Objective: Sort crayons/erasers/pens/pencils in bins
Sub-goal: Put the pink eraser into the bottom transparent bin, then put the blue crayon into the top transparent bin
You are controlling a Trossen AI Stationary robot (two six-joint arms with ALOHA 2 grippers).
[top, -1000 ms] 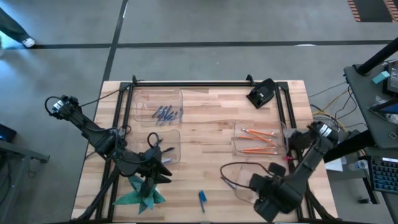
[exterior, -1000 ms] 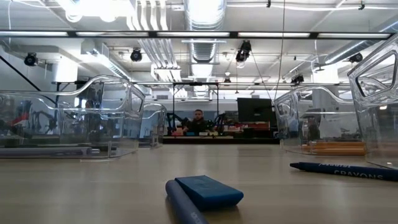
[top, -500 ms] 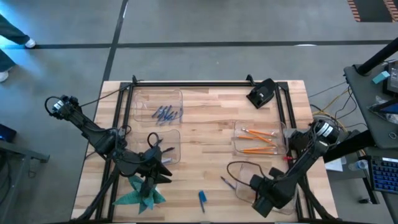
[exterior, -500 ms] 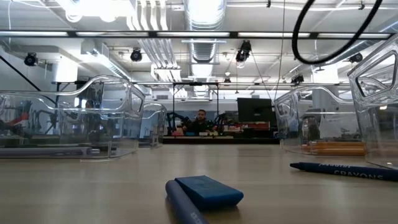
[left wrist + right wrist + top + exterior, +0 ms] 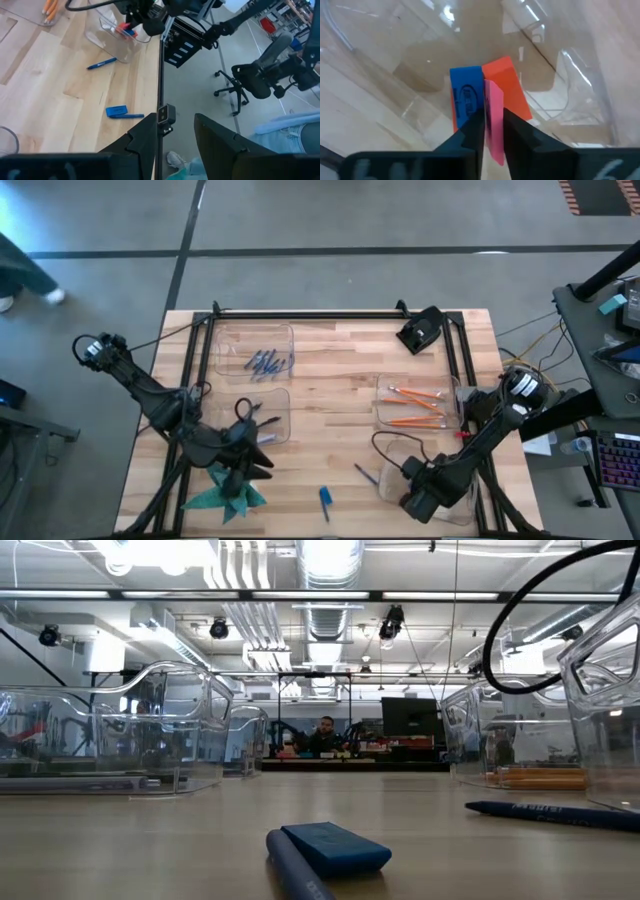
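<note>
My right gripper (image 5: 492, 131) points down into the near-right clear bin (image 5: 392, 480) and is shut on a pink eraser (image 5: 493, 115). A blue eraser (image 5: 467, 95) and a red eraser (image 5: 509, 82) lie on that bin's floor just below it. Another blue eraser (image 5: 325, 498) lies flat on the table near the front edge, with a thin blue stick (image 5: 295, 870) beside it. A blue crayon (image 5: 365, 474) lies left of the near-right bin. Orange pencils (image 5: 415, 408) lie in the right bin. My left gripper (image 5: 181, 131) hangs open above the table's near left, with nothing between its fingers. My right gripper pinches the pink eraser by its two broad faces (image 5: 493, 107) between the two fingers, which come from above and point down. The eraser stands on edge between them, its lower end sticking out below the fingertips, over the blue and red erasers; whether it touches them I cannot tell.
Blue sticks lie in the far-left bin (image 5: 256, 350); the near-left bin (image 5: 268, 418) sits by my left arm. A black device (image 5: 420, 330) stands at the far right of the table. Bare wood lies between the bins in the middle.
My right gripper has gone down into the near-right bin and rolled about its own axis, carrying the pink eraser with it. Its cable loop has sunk into the low view.
</note>
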